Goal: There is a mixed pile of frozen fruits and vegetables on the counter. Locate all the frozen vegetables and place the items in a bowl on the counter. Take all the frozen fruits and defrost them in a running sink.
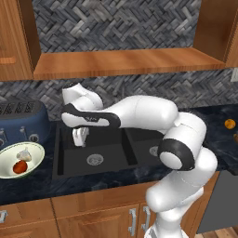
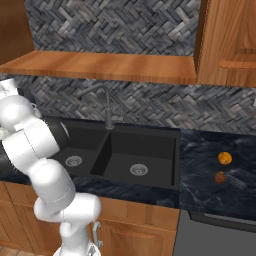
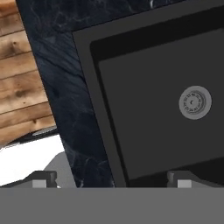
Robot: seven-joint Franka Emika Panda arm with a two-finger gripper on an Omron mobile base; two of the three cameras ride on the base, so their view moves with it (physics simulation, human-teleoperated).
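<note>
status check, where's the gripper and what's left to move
Gripper open, empty, over left sink basin. Both vegetables in bowl. Two fruits on counter right of sink. Nothing in the way.

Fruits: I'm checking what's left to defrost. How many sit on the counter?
2: a bright orange fruit on the counter right of the sink, and a darker one just in front of it. Others may be hidden.

The arm (image 1: 139,116) covers the sink's (image 1: 107,160) back wall, the bowl (image 1: 5,172) is cut by the left edge, and the darker ball (image 2: 220,177) at the tabletop's right end is too small to identify.
</note>
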